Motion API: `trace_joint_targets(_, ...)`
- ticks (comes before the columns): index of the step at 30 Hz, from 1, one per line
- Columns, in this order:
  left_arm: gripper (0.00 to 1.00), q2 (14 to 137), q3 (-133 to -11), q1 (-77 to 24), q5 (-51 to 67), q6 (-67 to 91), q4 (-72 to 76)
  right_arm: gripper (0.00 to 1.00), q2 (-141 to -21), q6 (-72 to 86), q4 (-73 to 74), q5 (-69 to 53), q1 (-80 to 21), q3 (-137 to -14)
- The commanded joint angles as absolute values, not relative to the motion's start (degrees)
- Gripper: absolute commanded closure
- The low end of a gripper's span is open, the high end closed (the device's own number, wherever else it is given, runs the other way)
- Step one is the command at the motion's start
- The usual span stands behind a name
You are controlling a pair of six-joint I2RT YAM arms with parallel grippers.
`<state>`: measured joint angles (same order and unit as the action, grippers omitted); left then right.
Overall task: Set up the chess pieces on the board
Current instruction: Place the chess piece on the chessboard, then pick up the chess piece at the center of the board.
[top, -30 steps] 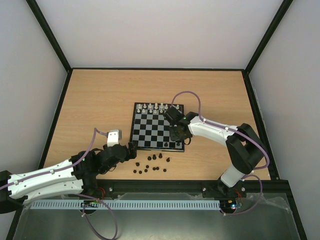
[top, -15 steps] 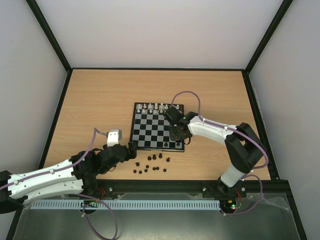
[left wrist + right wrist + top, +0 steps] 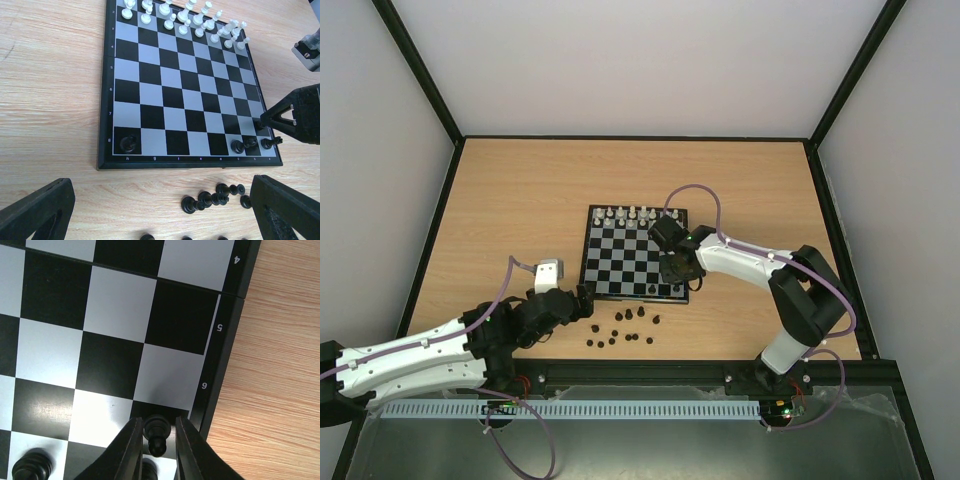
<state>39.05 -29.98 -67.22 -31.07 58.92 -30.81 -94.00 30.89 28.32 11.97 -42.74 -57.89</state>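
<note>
Centrally, the right gripper [image 3: 157,420] is lowered over the near right corner of the board [image 3: 150,95]. Its two fingers are set narrowly either side of one small black piece [image 3: 157,434]. Whether the pads press on that piece or stand just clear of it cannot be told. The piece stands upright on the dark square of the edge column, one row past the rim numeral 6.

- Black back-row pieces [image 3: 251,143]: three are stood on the nearest row just below the right gripper, and a fourth is alone on the opposite near corner square.
- White pieces [image 3: 185,15]: these are ranged upright along the two farthest rows.
- Left gripper [image 3: 160,200]: it is spread fully wide with nothing between its fingers. It is held low over the table [image 3: 520,200], off the board's near left corner and pointed toward the board.
- Loose black pieces [image 3: 625,330]: these are scattered on the wood just in front of the board's near edge, between the two arms. All those in view are upright, and none touches the board.
- Board position: it is laid flat near the middle of the table.
</note>
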Motion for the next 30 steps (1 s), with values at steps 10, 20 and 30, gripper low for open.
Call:
trace_joint_targets(10, 0.01, 40.1, -31.95, -66.97, -31.43, 58.85, -32.69, 0.56, -83.53, 31.86, 34.97, 15.41, -42.62, -58.22)
trace_joint_targets(20, 0.01, 42.85, -33.45, -66.89, -30.87, 57.61, -32.34, 0.44, -65.6, 36.04, 36.69, 8.8, -49.63, -49.6)
trace_joint_targets(30, 0.01, 47.42, -30.81, -70.29, -21.67, 62.86, -33.61, 0.43, -62.51, 42.49, 32.55, 8.22, -58.18, -43.33)
